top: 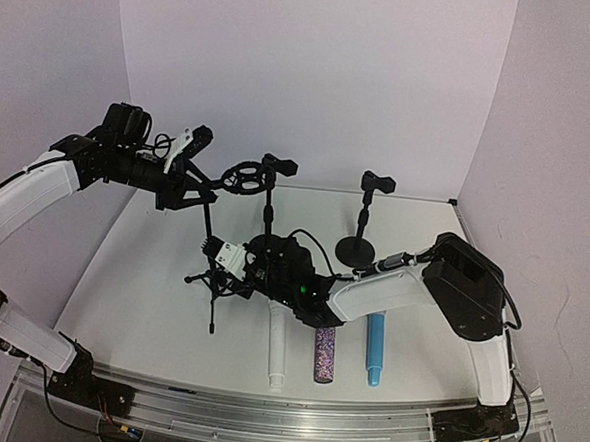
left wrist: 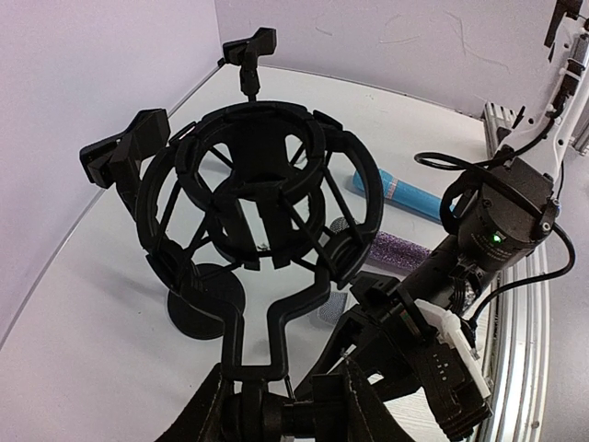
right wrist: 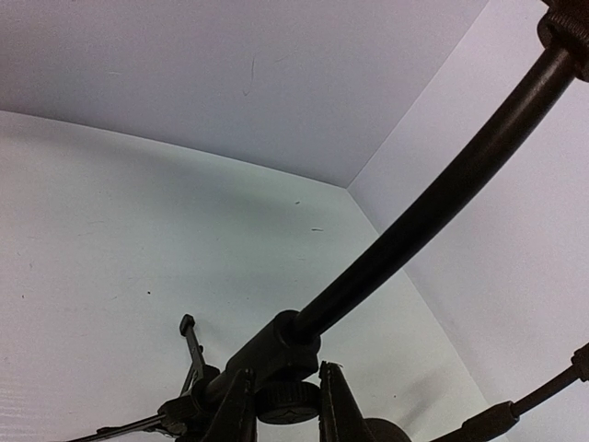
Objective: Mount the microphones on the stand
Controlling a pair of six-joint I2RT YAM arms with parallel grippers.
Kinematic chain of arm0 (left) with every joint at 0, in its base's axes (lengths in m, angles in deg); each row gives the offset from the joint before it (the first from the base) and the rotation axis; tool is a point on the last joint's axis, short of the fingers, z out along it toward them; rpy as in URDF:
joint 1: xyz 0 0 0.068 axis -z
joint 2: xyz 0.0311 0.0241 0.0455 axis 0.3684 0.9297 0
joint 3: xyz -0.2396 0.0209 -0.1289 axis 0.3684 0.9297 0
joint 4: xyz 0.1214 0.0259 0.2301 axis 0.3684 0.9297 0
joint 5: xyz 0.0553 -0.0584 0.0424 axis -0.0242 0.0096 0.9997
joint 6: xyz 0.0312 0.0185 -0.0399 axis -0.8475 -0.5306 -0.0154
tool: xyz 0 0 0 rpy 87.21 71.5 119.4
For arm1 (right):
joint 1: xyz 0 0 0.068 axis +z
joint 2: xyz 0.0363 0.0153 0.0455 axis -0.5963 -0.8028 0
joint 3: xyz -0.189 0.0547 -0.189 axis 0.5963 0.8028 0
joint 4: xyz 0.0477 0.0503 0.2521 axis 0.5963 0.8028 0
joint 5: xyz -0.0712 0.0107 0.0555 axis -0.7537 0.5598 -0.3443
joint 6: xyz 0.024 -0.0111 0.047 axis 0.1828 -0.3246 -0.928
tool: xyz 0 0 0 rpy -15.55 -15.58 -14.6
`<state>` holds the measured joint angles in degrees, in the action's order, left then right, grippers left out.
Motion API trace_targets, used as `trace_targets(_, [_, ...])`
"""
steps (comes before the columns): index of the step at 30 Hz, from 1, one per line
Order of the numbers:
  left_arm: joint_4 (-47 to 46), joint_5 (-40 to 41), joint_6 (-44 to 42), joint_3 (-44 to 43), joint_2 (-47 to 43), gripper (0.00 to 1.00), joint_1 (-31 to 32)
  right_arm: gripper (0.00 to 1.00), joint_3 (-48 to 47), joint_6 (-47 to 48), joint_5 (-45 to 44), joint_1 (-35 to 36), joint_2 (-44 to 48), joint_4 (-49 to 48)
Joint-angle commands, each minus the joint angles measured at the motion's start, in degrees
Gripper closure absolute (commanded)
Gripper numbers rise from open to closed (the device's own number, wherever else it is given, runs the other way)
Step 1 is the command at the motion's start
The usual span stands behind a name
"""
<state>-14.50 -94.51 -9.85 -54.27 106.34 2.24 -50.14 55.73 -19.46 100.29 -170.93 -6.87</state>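
Left jaws: we see the left gripper [left wrist: 276, 401] raised above the tripod stand [right wrist: 433, 198], pinching the stem of the shock mount [left wrist: 262, 198].
Right jaws: the right gripper [right wrist: 287, 401] sits low at the tripod stand's hub, partly open at the knob there.
Microphones: we find the white microphone [top: 277, 345], purple microphone [top: 324, 355] and blue microphone [top: 374, 348] lying side by side on the table [top: 140, 292], just right of the tripod stand's legs.
Clip stands [top: 365, 217]: two of them, upright behind the tripod stand.

White table [top: 140, 302], three microphones [top: 324, 355], tripod stand [top: 214, 286], round-base stand [top: 354, 251]
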Motion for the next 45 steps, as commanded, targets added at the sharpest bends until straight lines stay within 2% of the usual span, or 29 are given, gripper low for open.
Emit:
trace_targets(1, [-3.63,-2.49,0.44,-1.21,-2.14,1.00,0.14,0.85,-1.19,-2.28,-1.22,0.15,-1.44,-0.76])
trace_targets(3, [-3.59,-2.48,0.35,-1.28,-2.08,1.00,0.14,0.80,-0.88,-2.68,-1.61,0.15,-1.50,-0.76])
trace_targets(5, [-3.54,-2.59,0.35,-1.39,-2.06,1.00,0.14,0.80,-0.61,-2.90,-2.18,0.13,-1.64,-0.76])
trace_targets(12, [-3.55,-2.92,0.50,-1.66,-2.06,1.00,0.14,1.00,-0.45,-4.83,-3.56,0.15,-1.59,-0.75])
trace_targets(14, [-3.69,-2.92,0.52,-1.74,-2.11,1.00,0.13,1.00,0.04,-7.99,-3.72,0.14,-1.09,-0.58])
trace_targets(17, [-3.81,-2.94,0.29,-1.82,-2.10,1.00,0.11,1.00,0.97,-24.53,-1.02,-0.65,0.46,1.07])
trace_targets(21, [-3.95,-3.24,-0.39,-1.66,-1.93,1.00,0.21,1.00,1.64,-56.84,7.01,-2.52,1.07,2.35])
trace_targets(24, [-4.17,-3.44,-0.57,-1.51,-1.78,1.00,0.14,1.00,1.83,-79.09,9.39,-3.54,0.07,2.32])
trace_targets(26, [-4.31,-3.41,-0.67,-1.32,-1.89,1.00,0.15,1.00,1.98,-90.06,10.13,-4.23,-0.75,1.31])
trace_targets(29, [-4.37,-3.36,-0.77,-1.13,-2.05,1.00,0.14,1.00,2.83,-100.34,7.21,-4.57,-1.02,-2.16])
trace_targets(35, [-4.76,-3.44,-1.06,-0.95,-2.03,1.00,0.13,1.00,0.73,-133.66,3.78,-4.83,-7.84,-12.25])
trace_targets(38, [-4.52,-3.39,-1.23,-0.95,-1.87,1.00,0.20,1.00,-0.96,-139.78,0.83,-4.07,-9.80,-15.66])
trace_targets(42, [-3.62,-2.93,-1.74,-1.02,-1.87,1.00,0.19,1.00,-0.54,-137.68,-0.60,-3.98,-7.99,-15.94])
trace_targets(43, [-3.35,-2.70,-1.80,-1.13,-1.83,1.00,0.20,0.97,-0.02,-136.32,-0.61,-4.01,-7.11,-15.95])
trace_targets(45, [-2.64,-1.90,-1.98,-1.55,-1.60,1.00,0.18,0.84,1.18,-133.18,-0.15,-4.31,-5.13,-15.89])
